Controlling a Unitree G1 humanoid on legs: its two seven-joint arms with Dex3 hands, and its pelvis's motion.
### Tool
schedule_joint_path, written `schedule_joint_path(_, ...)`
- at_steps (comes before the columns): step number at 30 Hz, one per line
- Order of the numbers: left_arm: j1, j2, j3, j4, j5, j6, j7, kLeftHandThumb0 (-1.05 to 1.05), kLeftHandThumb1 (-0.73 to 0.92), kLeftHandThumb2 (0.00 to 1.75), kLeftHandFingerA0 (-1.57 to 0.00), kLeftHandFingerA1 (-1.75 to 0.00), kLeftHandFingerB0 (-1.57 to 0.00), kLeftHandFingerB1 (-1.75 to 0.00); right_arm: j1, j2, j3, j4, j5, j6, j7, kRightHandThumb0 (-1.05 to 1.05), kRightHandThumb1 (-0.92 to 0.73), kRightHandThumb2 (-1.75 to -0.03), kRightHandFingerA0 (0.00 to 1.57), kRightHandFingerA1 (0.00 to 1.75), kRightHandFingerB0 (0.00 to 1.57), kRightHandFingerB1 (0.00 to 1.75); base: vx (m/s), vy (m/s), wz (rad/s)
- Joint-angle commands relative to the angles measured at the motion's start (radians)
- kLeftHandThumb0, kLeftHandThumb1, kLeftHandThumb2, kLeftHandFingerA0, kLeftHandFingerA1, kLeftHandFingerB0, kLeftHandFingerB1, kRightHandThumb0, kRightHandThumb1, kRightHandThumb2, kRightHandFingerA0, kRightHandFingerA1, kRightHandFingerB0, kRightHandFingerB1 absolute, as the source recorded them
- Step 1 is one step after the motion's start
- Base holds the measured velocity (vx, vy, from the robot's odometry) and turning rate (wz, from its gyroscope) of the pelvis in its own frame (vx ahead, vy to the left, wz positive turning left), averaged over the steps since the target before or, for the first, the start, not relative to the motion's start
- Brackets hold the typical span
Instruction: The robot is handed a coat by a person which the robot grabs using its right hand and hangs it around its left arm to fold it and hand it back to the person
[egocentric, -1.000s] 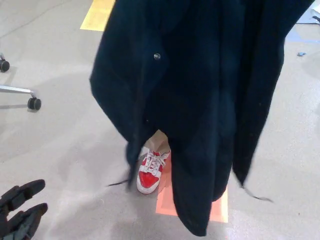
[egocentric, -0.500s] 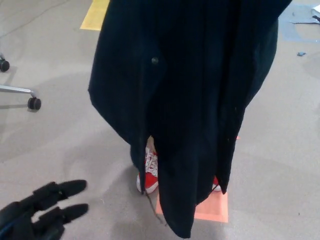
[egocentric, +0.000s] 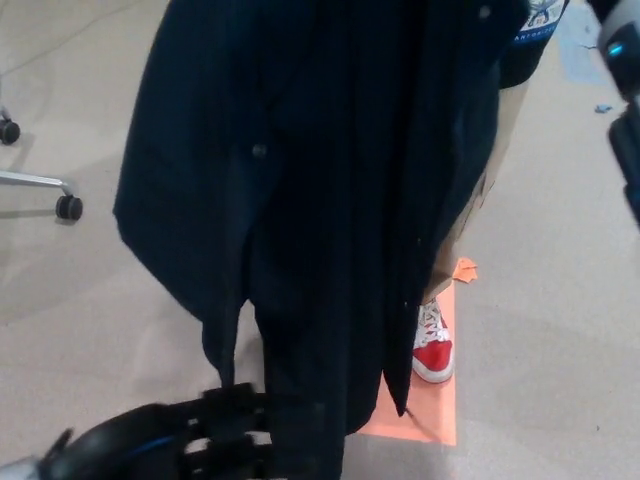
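Head view is being filled by the coat (egocentric: 330, 200), which is being held up from above the frame and is hanging through the upper and middle picture, its lower edge reaching the bottom centre. Compared with a second ago, the coat is being seen further toward the left, and the person's leg (egocentric: 480, 190) and shoe (egocentric: 433, 352) are being uncovered at centre right, beside the orange mark (egocentric: 425, 420) on the floor (egocentric: 80, 300). The left hand (egocentric: 215, 430), earlier in the bottom left corner, is now being stretched toward the bottom centre, its fingers (egocentric: 235, 400) spread and holding nothing. Their tips are being brought up to the coat's lower edge, though contact cannot be confirmed. At the upper right edge the right arm (egocentric: 628, 150) is being brought into the frame, near the coat's upper part; whether its hand is open or closed cannot be told. Judged from this, the handover is only being started: the coat is not yet being gripped by the robot, and the draping over the left arm is not yet begun.
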Motion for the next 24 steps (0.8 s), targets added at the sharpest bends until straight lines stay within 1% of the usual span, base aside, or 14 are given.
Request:
schedule_joint_path(1,-0.079,-0.043,-0.082,-0.011,0.081,0.078,0.114,-0.83,0.75,1.10,-0.10,-0.48,-0.02,-0.35,-0.037,0.056,-0.023,-0.022,0.035,-0.040,0.057,-0.37,-0.68,-1.03,0.94,1.18,0.77,0.91,0.00,0.000,0.00)
schedule_joint_path(2,-0.104,-0.063,-0.099,-0.002,0.083,0.095,0.132,-0.80,0.73,1.09,-0.09,-0.47,-0.04,-0.35,-0.036,0.061,-0.014,-0.027,0.023,-0.064,0.048,-0.25,-0.74,-0.63,0.79,1.60,0.66,1.28,0.00,0.000,0.00)
schedule_joint_path(4,-0.136,-0.089,-0.123,0.014,0.096,0.105,0.157,-0.76,0.72,1.09,-0.06,-0.47,-0.02,-0.36,-0.036,0.072,-0.019,-0.032,0.027,-0.075,0.055,-0.30,-0.79,-0.68,0.80,1.56,0.69,1.20,0.00,0.000,0.00)
schedule_joint_path(5,-0.155,-0.107,-0.137,0.024,0.104,0.113,0.171,-0.76,0.71,1.09,-0.05,-0.47,-0.02,-0.36,-0.035,0.081,-0.018,-0.033,0.027,-0.078,0.060,-0.27,-0.77,-0.64,0.79,1.66,0.66,1.35,0.00,0.000,0.00)
schedule_joint_path(8,-0.222,-0.165,-0.184,0.064,0.126,0.137,0.205,-0.75,0.71,1.09,-0.03,-0.45,-0.02,-0.36,-0.030,0.108,-0.024,-0.038,0.034,-0.090,0.075,-0.33,-0.81,-0.68,0.78,1.63,0.68,1.25,0.00,0.000,0.00)
schedule_joint_path(9,-0.256,-0.202,-0.206,0.086,0.138,0.151,0.234,-0.76,0.71,1.08,-0.05,-0.48,-0.01,-0.39,-0.025,0.125,-0.036,-0.043,0.048,-0.100,0.081,-0.32,-0.79,-0.63,0.97,1.26,0.85,0.78,0.00,0.000,0.00)
schedule_joint_path(14,-0.325,-0.283,-0.243,0.144,0.167,0.192,0.302,-0.74,0.69,1.07,-0.03,-0.44,-0.04,-0.38,-0.025,0.154,-0.048,-0.050,0.057,-0.108,0.106,-0.35,-0.84,-0.67,0.85,1.36,0.76,0.84,0.00,0.000,0.00)
schedule_joint_path(15,-0.341,-0.289,-0.256,0.155,0.195,0.180,0.316,-0.79,0.91,0.68,-0.11,-0.32,-0.10,-0.27,-0.026,0.157,-0.048,-0.051,0.057,-0.110,0.109,-0.35,-0.85,-0.66,0.86,1.24,0.78,0.70,0.00,0.000,0.00)
schedule_joint_path(16,-0.373,-0.316,-0.272,0.184,0.210,0.178,0.332,-0.79,0.71,1.07,-0.05,-0.38,-0.06,-0.33,-0.025,0.164,-0.034,-0.053,0.041,-0.121,0.092,-0.35,-0.83,-0.65,0.84,1.28,0.81,0.68,0.00,0.000,0.00)
schedule_joint_path(18,-0.402,-0.341,-0.286,0.212,0.223,0.179,0.348,-0.84,0.74,1.09,-0.01,-0.36,-0.11,-0.32,-0.027,0.179,-0.045,-0.054,0.057,-0.115,0.107,-0.40,-0.79,-0.70,0.85,1.40,0.80,0.70,0.00,0.000,0.00)
schedule_joint_path(20,-0.443,-0.369,-0.305,0.248,0.246,0.184,0.370,-0.87,0.77,1.11,-0.01,-0.30,-0.12,-0.30,-0.030,0.200,-0.066,-0.059,0.083,-0.100,0.127,-0.37,-0.84,-0.66,0.84,1.26,0.79,0.63,0.00,0.000,0.00)
schedule_joint_path(21,-0.466,-0.388,-0.316,0.269,0.261,0.189,0.388,-0.87,0.77,1.11,-0.02,-0.32,-0.13,-0.33,-0.032,0.208,-0.073,-0.063,0.089,-0.103,0.135,-0.35,-0.68,-1.05,0.80,0.85,0.64,0.69,0.00,0.000,0.00)
schedule_joint_path(22,-0.480,-0.400,-0.321,0.283,0.269,0.188,0.398,-0.86,0.78,1.10,-0.02,-0.32,-0.13,-0.34,-0.033,0.214,-0.075,-0.065,0.089,-0.103,0.139,-0.38,-0.85,-0.65,0.82,0.67,0.65,0.49,0.00,0.000,0.00)
schedule_joint_path(24,-0.506,-0.424,-0.325,0.320,0.275,0.184,0.411,-0.86,0.78,1.10,0.00,-0.31,-0.13,-0.33,-0.037,0.226,-0.080,-0.070,0.087,-0.099,0.144,-0.37,-0.88,-0.66,0.83,0.60,0.65,0.47,0.00,0.000,0.00)
